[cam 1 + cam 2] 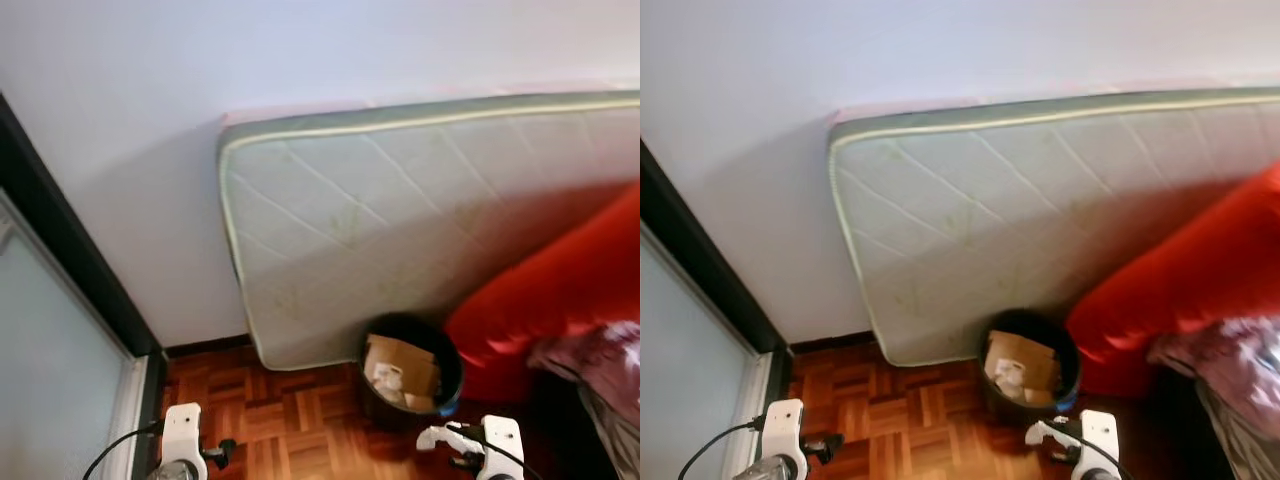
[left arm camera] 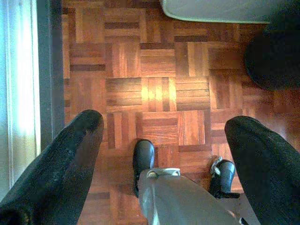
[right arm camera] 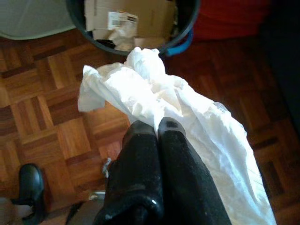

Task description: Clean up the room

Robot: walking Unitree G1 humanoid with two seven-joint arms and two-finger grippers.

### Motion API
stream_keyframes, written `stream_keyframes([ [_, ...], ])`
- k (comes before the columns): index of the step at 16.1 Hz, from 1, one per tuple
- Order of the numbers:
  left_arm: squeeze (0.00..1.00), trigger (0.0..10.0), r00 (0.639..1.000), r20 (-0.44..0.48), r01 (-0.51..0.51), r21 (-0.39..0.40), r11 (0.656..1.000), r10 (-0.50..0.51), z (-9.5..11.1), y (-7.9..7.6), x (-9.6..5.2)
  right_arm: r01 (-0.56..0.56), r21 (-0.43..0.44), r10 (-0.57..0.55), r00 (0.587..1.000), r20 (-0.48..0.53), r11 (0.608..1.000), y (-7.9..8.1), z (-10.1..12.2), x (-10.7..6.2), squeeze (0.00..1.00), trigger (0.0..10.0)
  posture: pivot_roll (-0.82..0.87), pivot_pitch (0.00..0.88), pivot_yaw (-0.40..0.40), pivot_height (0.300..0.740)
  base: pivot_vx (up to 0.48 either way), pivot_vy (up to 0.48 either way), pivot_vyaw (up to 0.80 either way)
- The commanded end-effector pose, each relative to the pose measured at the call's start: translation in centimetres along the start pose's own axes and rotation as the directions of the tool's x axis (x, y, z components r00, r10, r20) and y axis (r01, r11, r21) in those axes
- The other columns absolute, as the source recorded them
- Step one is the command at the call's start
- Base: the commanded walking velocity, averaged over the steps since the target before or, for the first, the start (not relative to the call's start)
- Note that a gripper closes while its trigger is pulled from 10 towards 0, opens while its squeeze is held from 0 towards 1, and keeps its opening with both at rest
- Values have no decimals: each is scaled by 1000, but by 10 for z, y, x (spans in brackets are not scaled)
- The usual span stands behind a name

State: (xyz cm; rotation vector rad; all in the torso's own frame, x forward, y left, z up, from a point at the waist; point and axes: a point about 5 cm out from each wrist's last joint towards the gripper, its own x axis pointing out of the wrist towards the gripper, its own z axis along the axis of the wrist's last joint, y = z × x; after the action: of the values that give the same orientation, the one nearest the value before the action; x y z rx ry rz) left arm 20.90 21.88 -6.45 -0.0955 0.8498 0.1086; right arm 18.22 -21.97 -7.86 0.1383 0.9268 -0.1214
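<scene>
A round black waste bin [image 1: 410, 372] stands on the parquet against the mattress, with cardboard and crumpled paper inside; its rim [image 3: 183, 42] has a blue clip. My right gripper [image 3: 157, 129] is shut on a crumpled white paper sheet [image 3: 154, 93], held low just short of the bin; the sheet [image 1: 445, 436] peeks out by the right wrist. My left gripper [image 2: 164, 124] hangs open over bare floor, with nothing between its fingers.
A pale mattress [image 1: 400, 220] leans on the white wall. A red cushion or sofa [image 1: 560, 290] lies to the right, with patterned cloth [image 1: 600, 360] on it. A dark door frame [image 1: 70, 260] runs along the left. My feet [image 2: 143, 159] stand on the parquet.
</scene>
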Motion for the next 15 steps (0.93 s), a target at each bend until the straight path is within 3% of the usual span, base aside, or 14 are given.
stream_keyframes([
  [1, 0, 10000, 1000, -16, -7, -12, 1000, 7, -4, 2, -1, 3, 15, -3, 1000, 15, 1000, 0, 3, 1, 0, 10000, 121, 24, -38, 740, 289, 0, 0],
  [15, 0, 10000, 1000, -17, -5, -15, 1000, 5, -4, 2, -1, 1, 19, -2, 1000, 20, 1000, 0, 3, 0, 0, 10000, 122, 17, -40, 740, 312, 0, -73],
])
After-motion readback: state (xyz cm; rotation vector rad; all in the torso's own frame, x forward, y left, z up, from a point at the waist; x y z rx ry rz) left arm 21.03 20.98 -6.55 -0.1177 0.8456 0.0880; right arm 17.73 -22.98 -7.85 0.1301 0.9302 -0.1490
